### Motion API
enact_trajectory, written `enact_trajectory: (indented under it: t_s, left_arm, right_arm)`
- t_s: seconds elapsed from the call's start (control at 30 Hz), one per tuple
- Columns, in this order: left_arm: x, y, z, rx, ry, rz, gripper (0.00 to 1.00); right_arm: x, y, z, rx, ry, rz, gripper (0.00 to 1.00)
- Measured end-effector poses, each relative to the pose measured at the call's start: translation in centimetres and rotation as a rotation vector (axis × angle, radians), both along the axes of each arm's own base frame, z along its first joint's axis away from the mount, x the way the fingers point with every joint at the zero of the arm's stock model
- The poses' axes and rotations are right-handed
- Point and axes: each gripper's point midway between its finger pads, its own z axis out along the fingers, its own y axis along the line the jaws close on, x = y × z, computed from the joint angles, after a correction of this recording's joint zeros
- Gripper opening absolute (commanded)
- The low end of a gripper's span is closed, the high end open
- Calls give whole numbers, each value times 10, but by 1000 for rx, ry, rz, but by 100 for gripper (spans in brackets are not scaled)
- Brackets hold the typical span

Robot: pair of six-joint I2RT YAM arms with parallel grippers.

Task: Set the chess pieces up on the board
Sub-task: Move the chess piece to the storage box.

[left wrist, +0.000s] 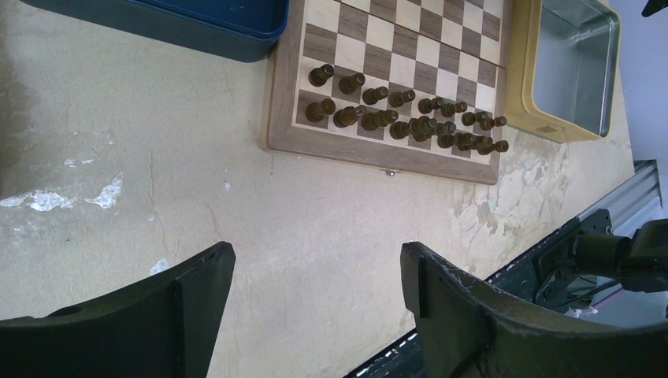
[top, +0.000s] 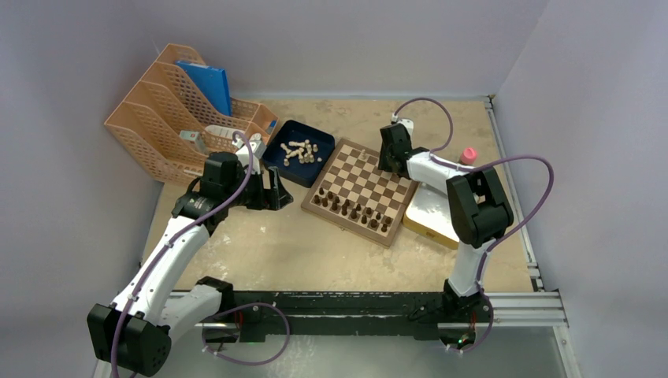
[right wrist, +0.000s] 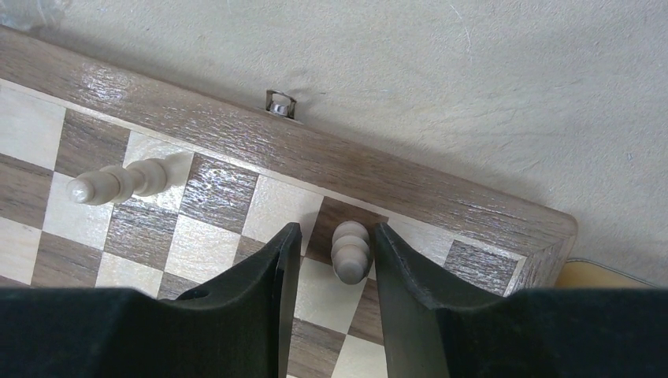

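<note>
Right jaws [right wrist: 337, 230]: apart, straddling one upright light chess piece [right wrist: 350, 250]. I see a gap on one side of it, and the other finger [right wrist: 402, 291] sits just beside it. I cannot tell if they touch.
Board [right wrist: 354, 169]: under the right jaws, its frame and a small metal latch [right wrist: 280, 103] just beyond the fingertips.
Another piece [right wrist: 126, 179]: light, upright on the board, off to one side of the right jaws, apart from them.
Left jaws [left wrist: 315, 256]: wide apart, nothing between them, over bare tabletop [left wrist: 157, 181].
Dark brown pieces [left wrist: 402, 118]: two rows on the board, ahead of the left jaws.
Blue tray [top: 303, 175]: beyond the left jaws, holding loose light pieces [top: 300, 151].
Yellow-rimmed tin [left wrist: 521, 79]: past the board from the left jaws.
</note>
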Motion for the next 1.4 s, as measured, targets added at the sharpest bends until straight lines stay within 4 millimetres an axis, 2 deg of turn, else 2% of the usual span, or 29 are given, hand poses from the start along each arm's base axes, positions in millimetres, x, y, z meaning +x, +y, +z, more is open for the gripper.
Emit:
enact_trajectory:
  t_s: [0.63,0.77,1.07,1.2,1.3,1.4]
  left_arm:
    - [0,0,0,0,0,0,78]
    - [0,0,0,1,0,1,78]
    - [1,1,-1,7,1,8,78]
    - [0,3,-3,14,8,13,78]
    - [0,3,-4,16,13,14,78]
    - [-1,3,-4,17,14,14,78]
  right_arm:
    - [1,1,0,4,-3,3,38]
    - [1,2,0,8,-3,5,34]
    - [0,4,0,16,1,11,45]
    - [-1,2,0,13,3,2,45]
    - [-2,-1,1,1,11,-5,40]
    - [-2,-2,6,-3,8,-10,43]
